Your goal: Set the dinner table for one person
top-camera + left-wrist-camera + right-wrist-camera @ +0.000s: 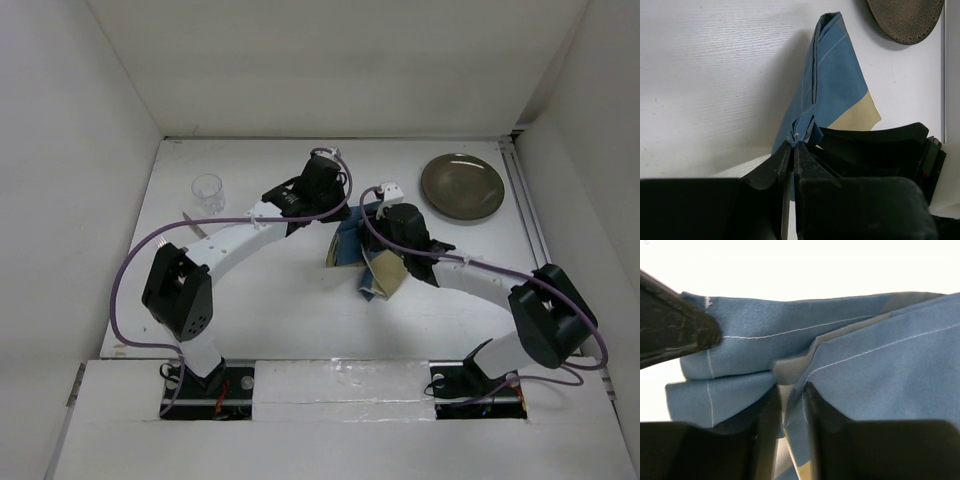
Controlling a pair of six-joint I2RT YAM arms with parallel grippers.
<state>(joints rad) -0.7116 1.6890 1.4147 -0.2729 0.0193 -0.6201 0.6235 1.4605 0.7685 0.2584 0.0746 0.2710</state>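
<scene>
A blue-and-tan cloth placemat hangs crumpled between both grippers above the middle of the white dinner table. My left gripper is shut on a bunched blue corner of it, seen in the left wrist view, with the cloth draping away over the tabletop. My right gripper is closing on a blue folded edge, seen in the right wrist view, where the cloth fills the frame.
A dark round plate lies at the back right and also shows in the left wrist view. A clear cup stands at the back left. A thin utensil lies beside the left arm. White walls enclose the table.
</scene>
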